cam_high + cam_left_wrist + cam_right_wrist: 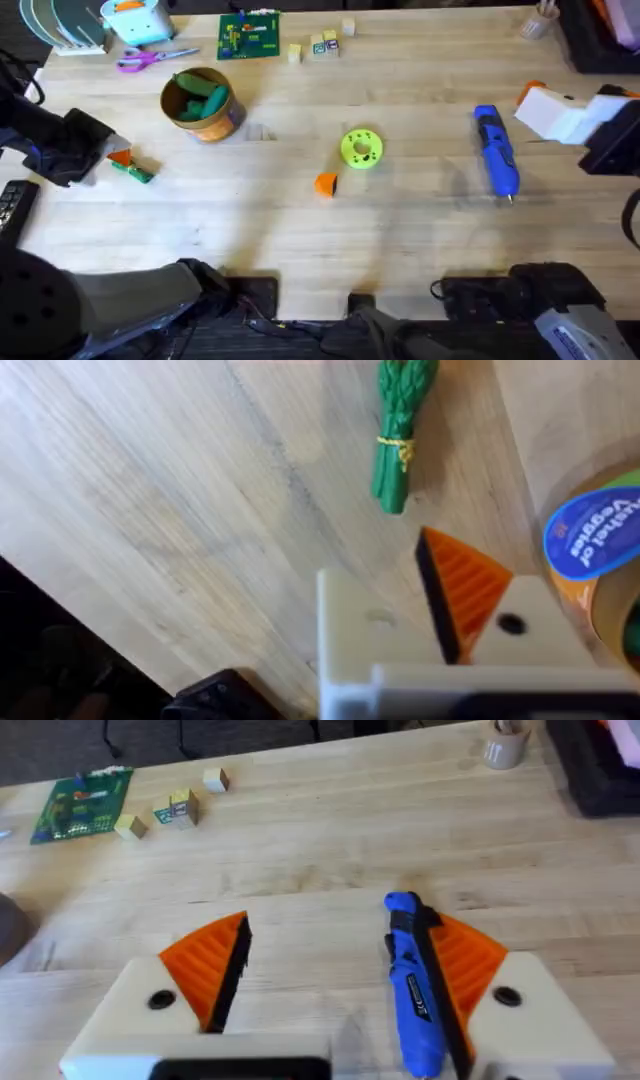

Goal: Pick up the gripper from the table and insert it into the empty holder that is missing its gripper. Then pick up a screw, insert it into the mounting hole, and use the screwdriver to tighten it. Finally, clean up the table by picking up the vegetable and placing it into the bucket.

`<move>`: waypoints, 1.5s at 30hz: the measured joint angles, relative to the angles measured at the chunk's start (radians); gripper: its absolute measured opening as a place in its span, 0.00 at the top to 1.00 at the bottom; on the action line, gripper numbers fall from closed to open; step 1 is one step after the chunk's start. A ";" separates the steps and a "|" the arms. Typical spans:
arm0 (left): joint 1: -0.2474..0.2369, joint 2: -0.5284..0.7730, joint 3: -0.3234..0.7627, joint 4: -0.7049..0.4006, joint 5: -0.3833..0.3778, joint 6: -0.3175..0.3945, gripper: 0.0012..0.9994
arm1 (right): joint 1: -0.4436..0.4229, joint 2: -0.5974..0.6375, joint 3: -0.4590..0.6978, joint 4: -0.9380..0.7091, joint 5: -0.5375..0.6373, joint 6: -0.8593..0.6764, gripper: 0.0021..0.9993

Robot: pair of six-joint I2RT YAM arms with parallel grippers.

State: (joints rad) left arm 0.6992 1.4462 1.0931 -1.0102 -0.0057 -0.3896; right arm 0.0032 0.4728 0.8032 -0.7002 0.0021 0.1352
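Landmark: the lime-green disc (361, 147), lying flat on the table (300, 230) about mid-width.
Gripper: the small orange gripper (326, 184) lies on the wood just beside the disc, on its near left, touching nothing.
Screwdriver: the blue screwdriver (496, 151) lies flat well to the right of the disc, silver tip toward the near edge.
Right gripper: the right gripper (330, 970) is right of the disc, over the screwdriver (414, 985); its orange-padded fingers (210, 965) are spread wide, the blue handle lies on the table below, clear of both pads, and nothing is clamped.
Vegetable: the vegetable (133, 171) lies on the table far left of the disc; the left wrist view shows it as a banded green bundle (400, 430).
Left gripper: the left gripper (118, 157) sits just beside the vegetable; one mount carries an orange pad (462, 588), the holder (365, 640) is bare, and I cannot tell whether the fingers are open or closed.
Bucket: the yellow-orange bucket (200, 105) stands upright left of the disc and farther back, green toys inside.
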 joint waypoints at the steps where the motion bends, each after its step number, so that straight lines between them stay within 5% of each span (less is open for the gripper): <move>1: -0.006 0.000 0.000 -0.007 0.014 0.004 0.93 | 0.000 0.000 0.000 0.000 0.000 0.000 0.01; 5: -0.072 -0.053 0.000 -0.018 0.041 0.019 0.99 | 0.000 0.000 0.000 0.000 0.000 0.000 0.01; 11: -0.342 -0.303 0.000 -0.010 0.057 0.057 0.98 | 0.000 0.000 0.000 0.000 0.000 0.000 0.01; 13: -0.443 -0.390 0.000 -0.007 0.063 0.076 0.83 | 0.000 0.000 0.000 0.000 0.000 0.000 0.01; 18: -0.675 -0.549 0.000 0.010 0.086 0.143 0.10 | 0.000 0.000 0.000 0.000 0.000 0.000 0.01; 19: -0.724 -0.571 0.000 0.020 0.097 0.156 0.03 | 0.000 0.000 0.000 0.000 0.000 0.000 0.01; 31: -1.274 -0.652 0.000 0.222 0.136 0.220 0.01 | 0.000 0.000 0.000 0.000 0.000 0.000 0.01; 36: -1.359 -0.624 0.000 0.221 0.136 0.226 0.01 | 0.000 0.000 0.000 0.000 0.000 0.000 0.01; 45: -1.364 -0.602 0.000 0.239 0.133 0.263 0.01 | 0.000 0.000 0.000 -0.001 0.000 0.000 0.01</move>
State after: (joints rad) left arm -0.6643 0.8443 1.0927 -0.7716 0.1276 -0.1269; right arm 0.0035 0.4732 0.8032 -0.7013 0.0021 0.1356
